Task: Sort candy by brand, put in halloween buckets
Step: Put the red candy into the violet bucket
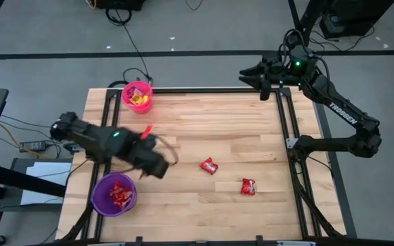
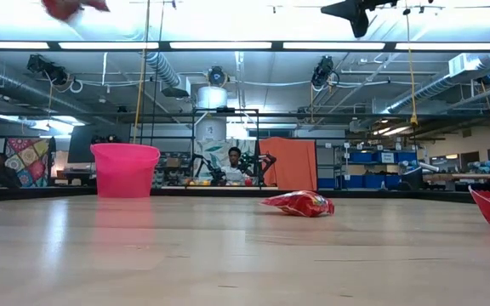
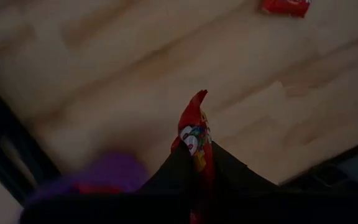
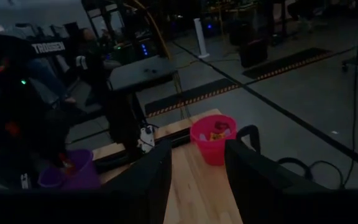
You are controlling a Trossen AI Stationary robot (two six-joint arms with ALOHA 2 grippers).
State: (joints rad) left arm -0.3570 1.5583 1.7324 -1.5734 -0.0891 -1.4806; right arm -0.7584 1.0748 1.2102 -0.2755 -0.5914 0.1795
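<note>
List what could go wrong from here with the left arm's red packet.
1. The left tool pinches the red packet by one end only, so it might slip out before the drop.
2. In the high view the tool is above the table beside the purple bucket, not over it; releasing now would probably miss.
3. Red packets already lie at the bottom of that bucket, so another could bounce out.

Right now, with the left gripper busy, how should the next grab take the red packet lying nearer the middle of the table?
Take the red packet from straight above, jaws across its narrow middle. It lies flat and slightly puffed on the bare table, clear of the other red packet, so a top-down pinch across its short width looks safest.
</note>
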